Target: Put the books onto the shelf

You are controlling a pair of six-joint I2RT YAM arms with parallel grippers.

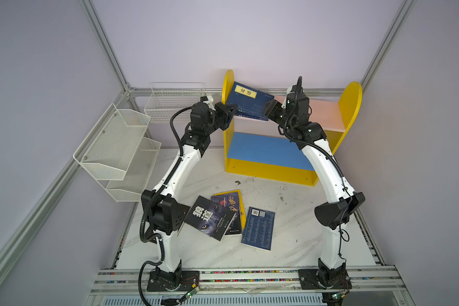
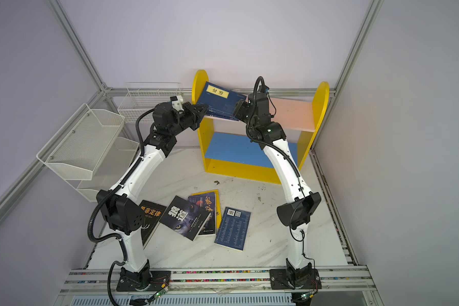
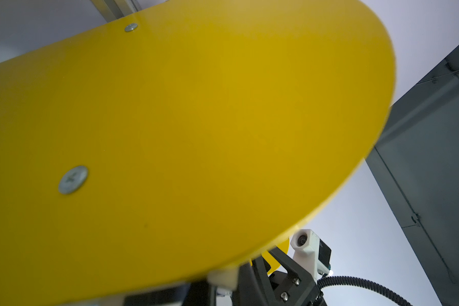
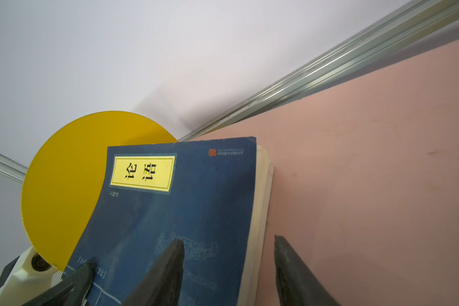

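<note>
Books [image 2: 186, 217]: five on table [image 2: 263, 238], several on shelf [image 2: 321, 100].

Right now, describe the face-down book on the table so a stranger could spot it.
From the yellow shelf, come forward onto the white table. The navy book lies rightmost there; unlike its black-covered neighbours, it shows a white barcode patch.

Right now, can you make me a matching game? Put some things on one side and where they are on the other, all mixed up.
Things:
1 yellow-label book
2 barcode book
3 blue board
4 mesh rack

Places:
A flat on the table
B bottom level of the shelf
C against the side wall
D tilted on the pink board

Pairs: 1-D, 2-A, 3-B, 4-C
</note>
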